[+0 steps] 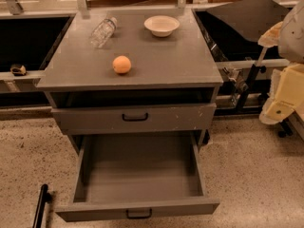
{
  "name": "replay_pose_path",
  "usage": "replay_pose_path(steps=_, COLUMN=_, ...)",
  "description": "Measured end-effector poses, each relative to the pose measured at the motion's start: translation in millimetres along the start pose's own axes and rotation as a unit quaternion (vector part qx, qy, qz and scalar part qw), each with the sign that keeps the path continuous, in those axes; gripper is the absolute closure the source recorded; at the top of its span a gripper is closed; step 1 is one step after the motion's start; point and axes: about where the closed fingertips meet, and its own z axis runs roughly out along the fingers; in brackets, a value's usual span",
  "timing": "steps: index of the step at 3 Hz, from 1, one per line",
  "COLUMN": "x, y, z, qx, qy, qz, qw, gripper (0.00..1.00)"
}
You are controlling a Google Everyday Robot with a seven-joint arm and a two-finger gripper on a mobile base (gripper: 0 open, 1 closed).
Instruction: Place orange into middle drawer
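Your arm's hanging at the right edge of the frame, end effector well apart from the orange. Its fingers are apart. Orange sits on the bench, upper middle. The middle drawer is open below.

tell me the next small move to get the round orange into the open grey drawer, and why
Probably swing the gripper, parked at far right, over the small round orange: it sits untouched on the grey cabinet top, and the wide grey middle drawer is pulled open.
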Motion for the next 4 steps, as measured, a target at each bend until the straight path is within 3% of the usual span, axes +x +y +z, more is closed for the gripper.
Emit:
replay_pose_path(steps=1, x=-1, y=0, z=0, qx=0.0, qy=0.0, qz=0.0, qw=1.0, gripper=0.0)
replay_pose_path(steps=2, x=-43, y=-16, z=19, qx=0.001, qy=-0.026, qz=-0.019, qw=0.9995, gripper=0.0)
replay_pose_path(steps=3, x=-129, y=-43, z=66, qx=-0.009, qy=-0.07, qz=-0.053, qw=0.9961, gripper=0.0)
replay_pose_path(steps=4, x=-226, y=-55, z=127, qx=-0.037, qy=-0.101, qz=-0.096, qw=0.9896, gripper=0.0)
